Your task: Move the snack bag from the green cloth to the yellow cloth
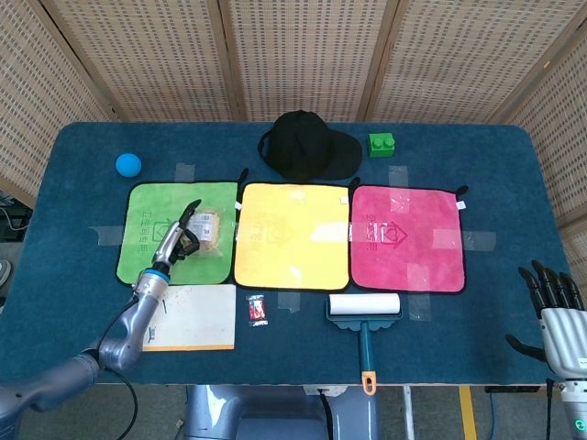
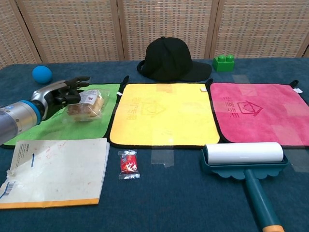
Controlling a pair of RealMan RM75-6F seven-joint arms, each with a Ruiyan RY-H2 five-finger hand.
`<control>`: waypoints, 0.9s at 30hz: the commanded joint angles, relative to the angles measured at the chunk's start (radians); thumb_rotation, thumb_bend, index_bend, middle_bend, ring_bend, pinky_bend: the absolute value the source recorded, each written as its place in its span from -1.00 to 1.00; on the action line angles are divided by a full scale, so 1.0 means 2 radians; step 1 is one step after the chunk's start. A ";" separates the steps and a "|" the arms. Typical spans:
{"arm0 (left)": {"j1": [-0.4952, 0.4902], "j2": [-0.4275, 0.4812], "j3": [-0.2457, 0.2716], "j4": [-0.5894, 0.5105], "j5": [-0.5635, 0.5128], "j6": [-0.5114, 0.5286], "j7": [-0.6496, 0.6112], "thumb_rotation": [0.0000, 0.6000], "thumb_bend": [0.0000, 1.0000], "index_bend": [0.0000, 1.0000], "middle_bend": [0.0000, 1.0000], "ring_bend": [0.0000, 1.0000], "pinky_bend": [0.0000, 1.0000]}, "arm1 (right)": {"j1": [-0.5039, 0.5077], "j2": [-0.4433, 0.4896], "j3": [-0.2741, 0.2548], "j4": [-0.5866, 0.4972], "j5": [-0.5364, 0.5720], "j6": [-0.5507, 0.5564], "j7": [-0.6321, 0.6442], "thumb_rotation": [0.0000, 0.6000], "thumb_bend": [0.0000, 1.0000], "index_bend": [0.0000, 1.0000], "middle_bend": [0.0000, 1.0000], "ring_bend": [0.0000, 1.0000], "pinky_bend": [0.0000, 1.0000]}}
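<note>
while the left hand (image 2: 62,92) pushes the snack bag (image 2: 86,104) just right of its fingers, above the green cloth (image 1: 139,240), a loose hold might drop it before the yellow cloth (image 1: 292,235) further right.

No readable text; faint printed house-like marks on yellow cloth (image 2: 164,113) and pink cloth (image 2: 258,112), characters illegible.

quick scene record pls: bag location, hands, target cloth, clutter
snack bag: over the right part of the green cloth, not on yellow yet
left hand: against the bag's left side; grip cannot be confirmed
right hand: table's near right corner, fingers spread, holding nothing
yellow cloth: bare
clutter: black cap, notebook, lint roller
</note>
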 commanded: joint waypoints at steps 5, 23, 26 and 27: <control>-0.027 -0.044 -0.015 0.014 -0.022 0.001 0.040 1.00 1.00 -1.00 -1.00 -1.00 -1.00 | 0.001 0.003 0.001 0.002 0.005 -0.004 0.008 1.00 -1.00 -1.00 -1.00 -1.00 -1.00; -0.105 -0.120 -0.060 0.027 -0.045 -0.008 0.100 1.00 1.00 -1.00 -1.00 -1.00 -1.00 | 0.008 0.004 0.008 0.016 0.030 -0.026 0.027 1.00 -1.00 -1.00 -1.00 -1.00 -1.00; -0.116 -0.121 -0.063 0.010 -0.049 -0.012 0.121 1.00 1.00 -1.00 -1.00 -1.00 -1.00 | 0.007 0.004 0.009 0.017 0.034 -0.028 0.028 1.00 -1.00 -1.00 -1.00 -1.00 -1.00; -0.117 -0.120 -0.064 0.006 -0.051 -0.012 0.126 1.00 1.00 -1.00 -1.00 -1.00 -1.00 | 0.007 0.005 0.008 0.017 0.034 -0.028 0.028 1.00 -1.00 -1.00 -1.00 -1.00 -1.00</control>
